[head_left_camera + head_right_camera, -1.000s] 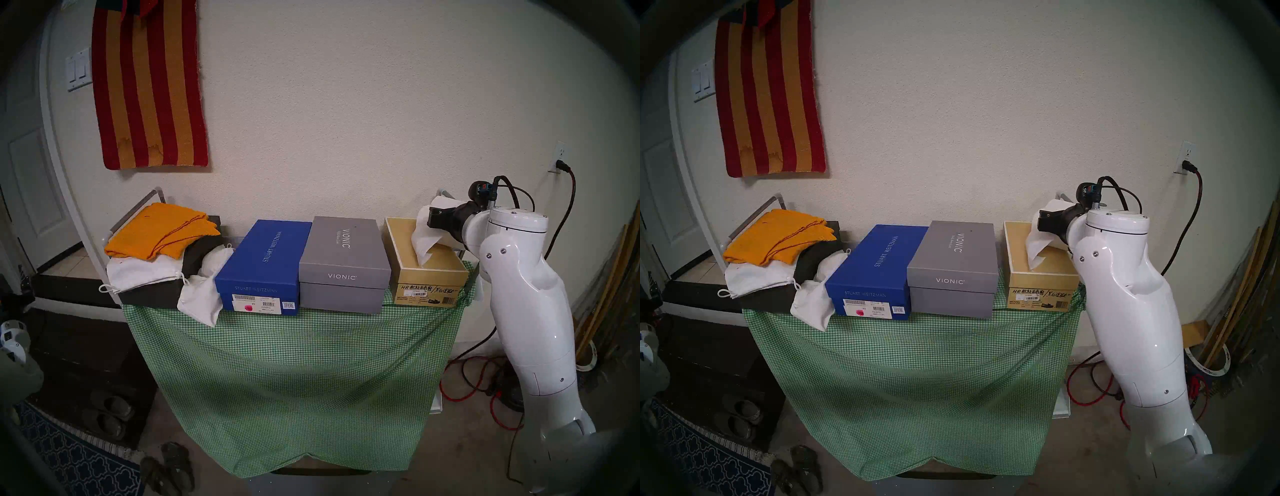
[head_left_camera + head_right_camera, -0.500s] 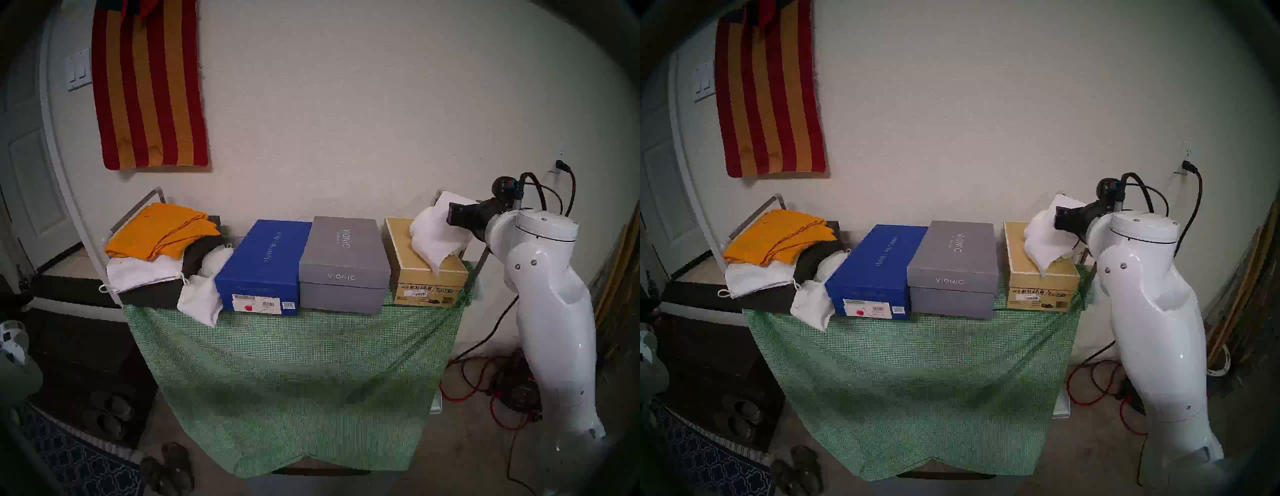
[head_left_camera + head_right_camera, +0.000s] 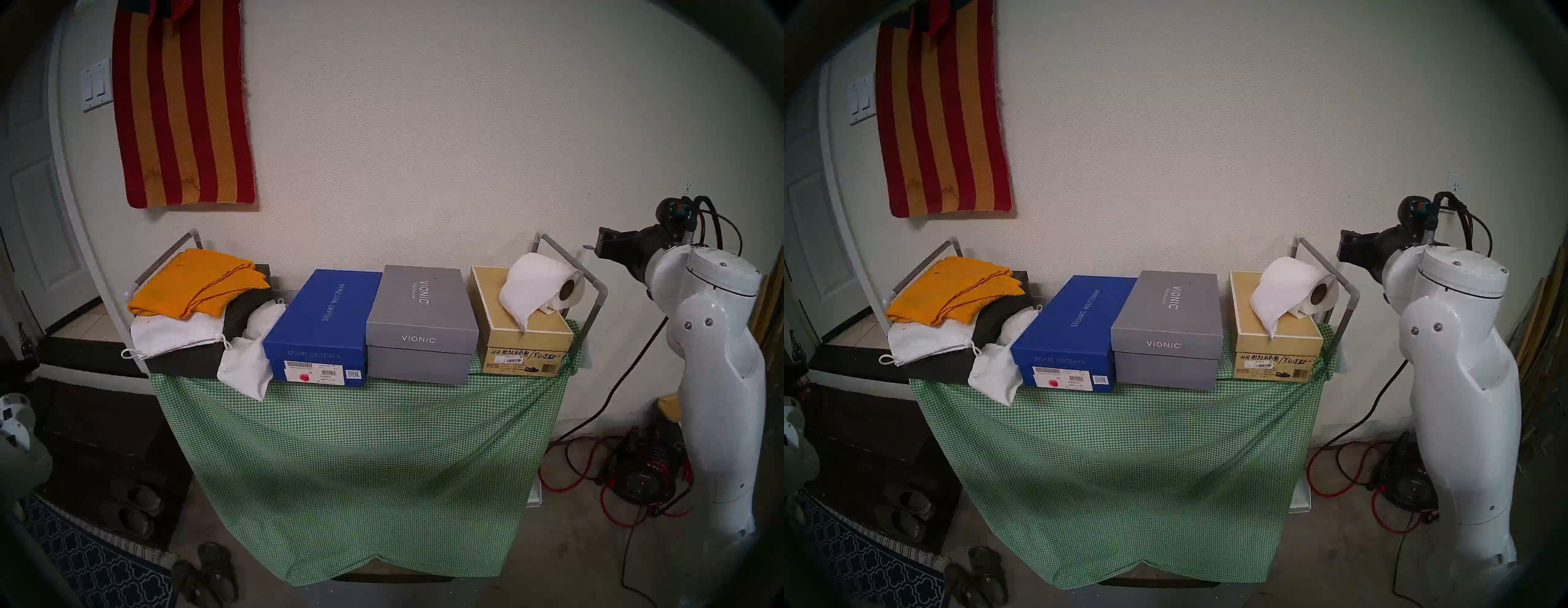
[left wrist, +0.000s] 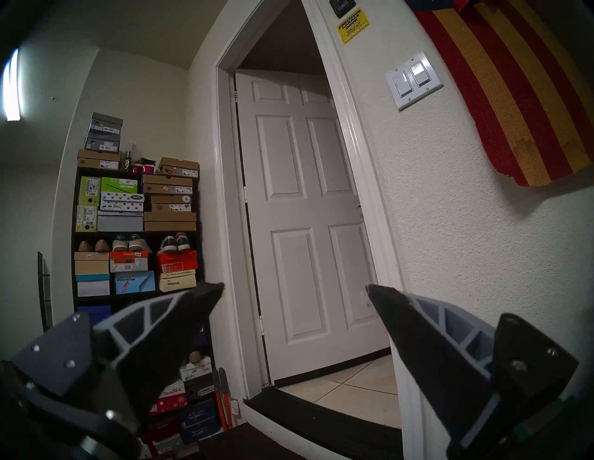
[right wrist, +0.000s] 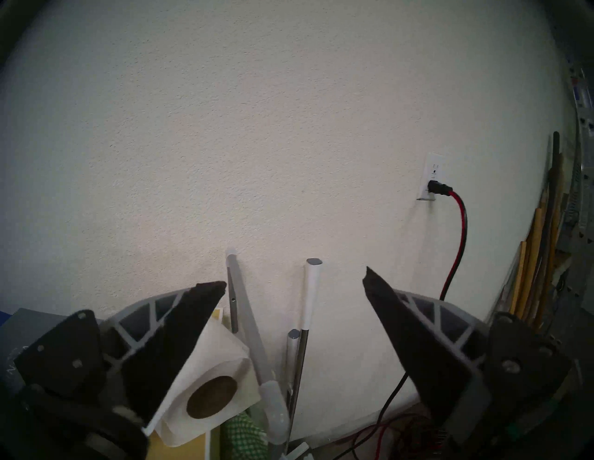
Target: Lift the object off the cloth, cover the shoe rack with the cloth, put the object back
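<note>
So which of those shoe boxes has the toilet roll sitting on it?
The tan box at the right end, beside the grey Vionic box; the tissue roll lies on its lid.

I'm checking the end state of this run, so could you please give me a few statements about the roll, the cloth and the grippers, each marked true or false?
1. The tissue roll lies on the tan shoebox. True.
2. The right gripper is clamped on the roll. False: its jaws stand open and empty, off to the roll's right.
3. The green gingham cloth hangs down the shoe rack's front. True.
4. The roll's loose sheet drapes over the grey shoebox. False: it drapes over the tan shoebox.
5. The left gripper holds the orange cloth. False: it is open and empty.
</note>
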You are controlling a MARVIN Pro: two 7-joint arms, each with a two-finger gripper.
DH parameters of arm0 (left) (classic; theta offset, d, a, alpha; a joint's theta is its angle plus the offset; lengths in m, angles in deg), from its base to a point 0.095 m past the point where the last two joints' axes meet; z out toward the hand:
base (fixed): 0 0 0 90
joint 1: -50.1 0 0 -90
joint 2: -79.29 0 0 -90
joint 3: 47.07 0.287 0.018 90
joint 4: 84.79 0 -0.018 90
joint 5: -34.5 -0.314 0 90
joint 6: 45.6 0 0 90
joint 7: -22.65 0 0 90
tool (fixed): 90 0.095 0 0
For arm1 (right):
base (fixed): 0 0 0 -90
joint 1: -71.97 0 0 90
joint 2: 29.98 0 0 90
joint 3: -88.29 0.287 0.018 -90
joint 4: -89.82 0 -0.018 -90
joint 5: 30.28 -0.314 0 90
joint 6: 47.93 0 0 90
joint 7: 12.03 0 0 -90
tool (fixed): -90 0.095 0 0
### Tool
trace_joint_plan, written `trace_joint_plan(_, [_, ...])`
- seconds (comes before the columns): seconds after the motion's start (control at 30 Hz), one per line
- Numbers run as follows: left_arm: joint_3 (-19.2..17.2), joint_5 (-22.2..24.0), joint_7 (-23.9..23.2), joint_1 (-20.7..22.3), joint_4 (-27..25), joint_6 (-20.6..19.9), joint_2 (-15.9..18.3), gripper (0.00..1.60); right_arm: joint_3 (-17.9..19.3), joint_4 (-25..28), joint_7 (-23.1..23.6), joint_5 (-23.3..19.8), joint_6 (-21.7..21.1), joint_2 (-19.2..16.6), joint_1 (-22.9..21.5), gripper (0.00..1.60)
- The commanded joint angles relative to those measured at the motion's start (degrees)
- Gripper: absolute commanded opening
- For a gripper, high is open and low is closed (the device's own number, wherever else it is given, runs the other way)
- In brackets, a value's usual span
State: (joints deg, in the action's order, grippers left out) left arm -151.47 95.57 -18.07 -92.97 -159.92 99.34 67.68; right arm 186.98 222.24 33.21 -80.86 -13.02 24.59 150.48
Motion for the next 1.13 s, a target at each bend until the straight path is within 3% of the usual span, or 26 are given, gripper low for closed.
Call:
trace_joint_plan(0.0, [-2.7, -1.0, 0.1, -1.9, -0.7, -0.7, -1.4, 1.6, 8.6, 2.0, -0.9, -1.1, 0.1, -1.2, -2.0, 1.6])
trace_joint_plan(0.27, [-5.2, -2.3, 0.4, -3.1, -1.8, -1.8, -2.7, 1.6, 15.7, 2.1, -2.5, -1.3, 0.1, -1.3, -3.8, 1.6])
trace_joint_plan(0.3, [-5.4, -2.5, 0.4, -3.2, -1.9, -2.0, -2.9, 1.6, 15.6, 1.4, -3.1, -1.2, 0.2, -1.2, -4.4, 1.6])
trace_joint_plan(0.4, [-7.1, -3.3, 0.4, -3.9, -2.7, -2.8, -3.8, 1.6, 21.2, -1.0, -3.9, -1.7, 0.2, -0.8, -5.2, 1.6])
trace_joint_plan(0.47, [-7.5, -3.5, 0.4, -4.1, -2.9, -3.0, -4.0, 1.6, 20.9, -1.8, -4.4, -1.5, 0.2, -0.9, -5.7, 1.6])
trace_joint_plan(0.6, [-9.8, -4.5, 0.3, -5.2, -4.1, -4.2, -5.3, 1.6, 27.2, -5.3, -4.6, -2.6, 0.4, -0.5, -6.8, 1.6])
trace_joint_plan(0.67, [-10.1, -4.6, 0.3, -5.3, -4.2, -4.3, -5.5, 1.6, 26.3, -6.2, -5.3, -2.3, 0.9, -0.7, -7.7, 1.6])
trace_joint_plan(0.7, [-10.6, -4.9, 0.3, -5.6, -4.6, -4.7, -5.8, 1.6, 29.1, -6.7, -4.4, -3.2, 0.6, -0.5, -7.4, 1.6])
trace_joint_plan(0.73, [-11.0, -5.0, 0.3, -5.7, -4.7, -4.9, -6.0, 1.6, 28.9, -7.3, -5.0, -2.9, 1.3, -0.5, -8.2, 1.6])
trace_joint_plan(0.8, [-13.0, -5.9, 0.0, -6.7, -5.9, -6.0, -7.1, 1.6, 33.0, -8.6, -3.4, -4.8, 1.2, -0.1, -8.7, 1.6])
trace_joint_plan(1.1, [-19.7, -8.0, -1.9, -10.3, -9.9, -10.1, -11.1, 1.6, 36.9, -10.0, -0.6, -8.5, 0.4, 0.3, -9.4, 1.6])
